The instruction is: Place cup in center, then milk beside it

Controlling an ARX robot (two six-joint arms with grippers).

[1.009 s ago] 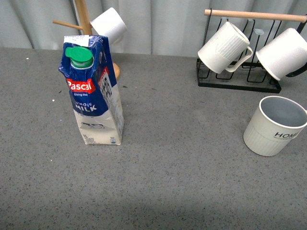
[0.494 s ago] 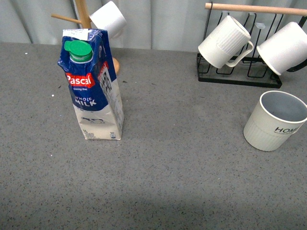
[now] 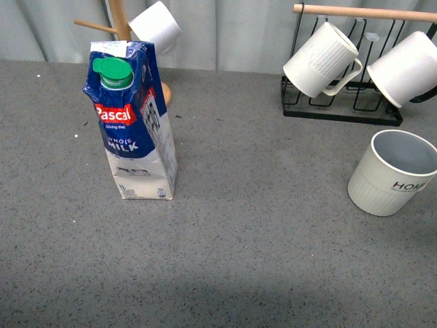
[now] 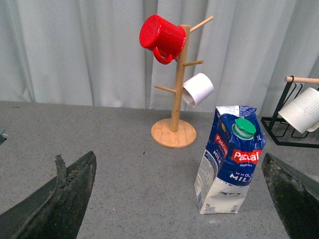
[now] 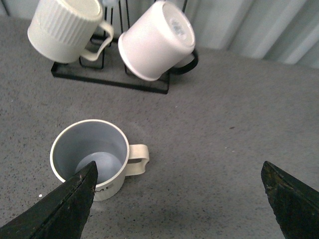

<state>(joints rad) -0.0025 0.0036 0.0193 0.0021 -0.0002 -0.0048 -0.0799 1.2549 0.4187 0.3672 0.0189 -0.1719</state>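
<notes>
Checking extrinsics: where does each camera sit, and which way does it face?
Front: on the body, looking down across the table; milk left, cup and rack right; no arm shows.
Left wrist: behind the open left gripper, facing the milk and wooden mug tree.
Right wrist: above the open right gripper, looking down at the cup and rack.
Shared: front and left wrist both show the milk; front and right wrist, the cup.

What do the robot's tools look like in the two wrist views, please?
The left tool shows only two near-black, wedge-shaped fingers tapering to points; one looks scuffed, with a ragged, dusty edge. The right tool has the same dark tapered fingers, looking smoother. No cables or markings are visible, and neither arm appears in the front view.
</notes>
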